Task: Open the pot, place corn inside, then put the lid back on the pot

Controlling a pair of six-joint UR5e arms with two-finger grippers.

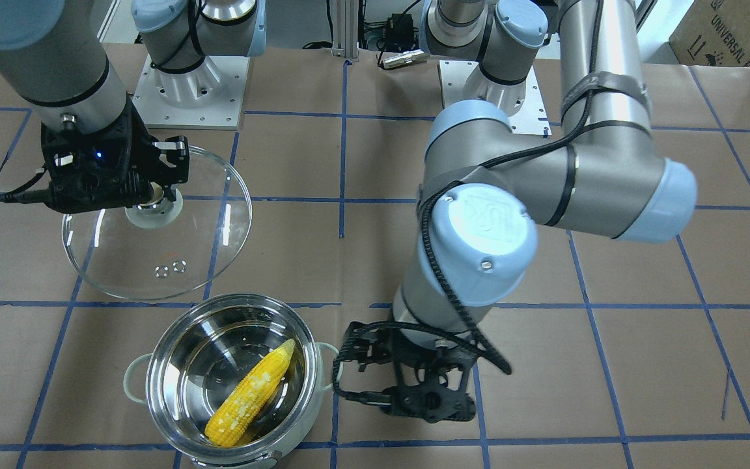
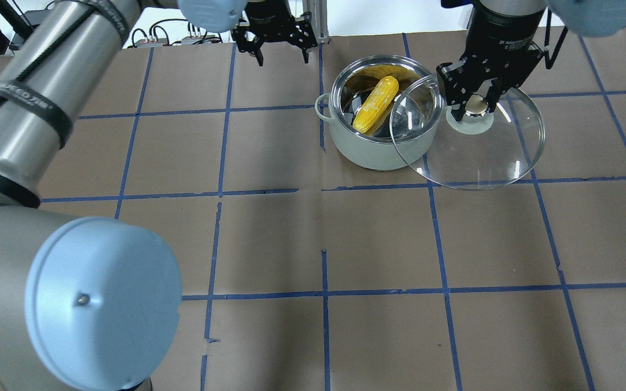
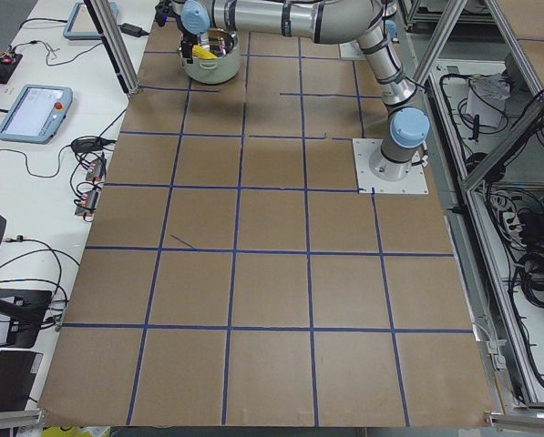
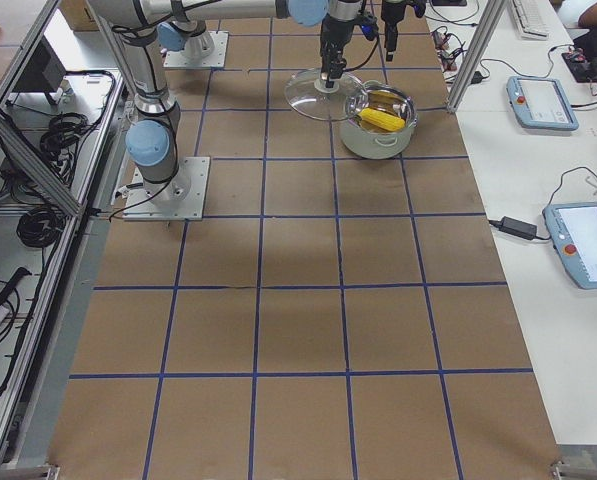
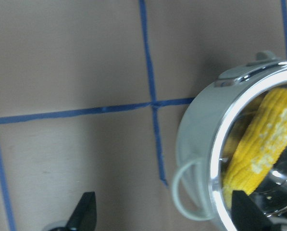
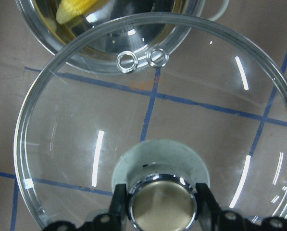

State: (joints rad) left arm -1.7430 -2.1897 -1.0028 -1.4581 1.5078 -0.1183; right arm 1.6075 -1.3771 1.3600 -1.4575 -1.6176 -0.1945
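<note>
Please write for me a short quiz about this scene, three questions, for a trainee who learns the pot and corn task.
1. True or false: the corn lies inside the pot.
2. The right pincer grips: A) the corn, B) the knob of the lid, C) a pot handle.
3. Fill in: the left pincer is ____ and empty.
Key: 1 true; 2 B; 3 open.

Left gripper pointing down, jaws spread wide, right gripper vertical, jaws clamped on lid knob
</note>
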